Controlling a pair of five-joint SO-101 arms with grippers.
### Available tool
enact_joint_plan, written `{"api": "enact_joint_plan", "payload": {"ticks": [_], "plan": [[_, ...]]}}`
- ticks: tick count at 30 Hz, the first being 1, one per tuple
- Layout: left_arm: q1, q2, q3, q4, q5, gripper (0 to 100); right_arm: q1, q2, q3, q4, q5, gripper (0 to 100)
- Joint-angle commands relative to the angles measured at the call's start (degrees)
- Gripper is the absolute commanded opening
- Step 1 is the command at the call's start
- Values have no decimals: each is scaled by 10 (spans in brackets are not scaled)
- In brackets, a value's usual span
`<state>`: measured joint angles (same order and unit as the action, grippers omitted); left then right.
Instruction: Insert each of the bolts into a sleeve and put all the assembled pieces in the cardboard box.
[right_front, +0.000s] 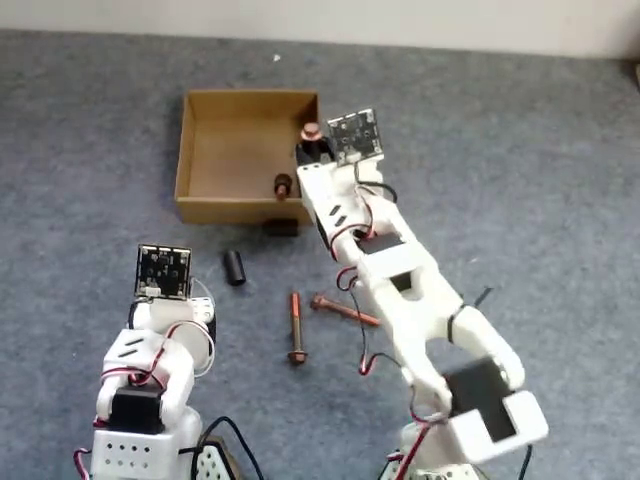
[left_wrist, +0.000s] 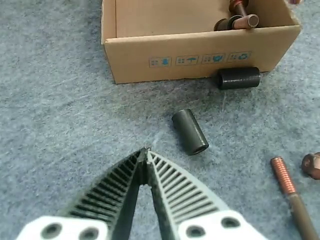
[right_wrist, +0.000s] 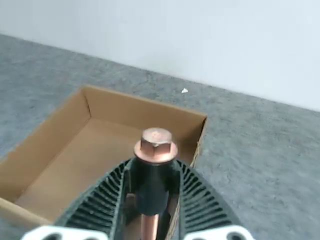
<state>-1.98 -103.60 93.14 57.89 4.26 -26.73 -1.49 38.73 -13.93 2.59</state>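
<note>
The surface (right_front: 520, 180) was covered in grey, carpet-like fabric and met a pale wall at its far edge. A cardboard box (right_front: 230, 209) sat open on it, toward the far side. One black sleeve (right_front: 281, 228) lay on its side, just beside the box's near wall. A second black sleeve (right_front: 234, 267) lay a little nearer, apart from the box. Two copper-coloured bolts lay close together: one bolt (right_front: 296, 327) pointed toward the box, the other bolt (right_front: 345, 310) lay crosswise, just beside it.

I see the box (right_front: 183, 150) floor mostly free; two pieces lie at its near wall, a sleeve (right_front: 281, 228) outside touches that wall.
</note>
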Motion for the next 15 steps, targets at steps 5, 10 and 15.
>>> {"api": "enact_joint_plan", "payload": {"ticks": [5,10,15], "plan": [[-2,-1,-2,-2,-9,14,-10,40,-42,-67,-1,7],[-2,-1,-2,-2,-9,14,-11,51,-41,-66,-1,104],[-7,-1,-6,-2,-9,11,-12,32,-42,6,-1,164]]}}
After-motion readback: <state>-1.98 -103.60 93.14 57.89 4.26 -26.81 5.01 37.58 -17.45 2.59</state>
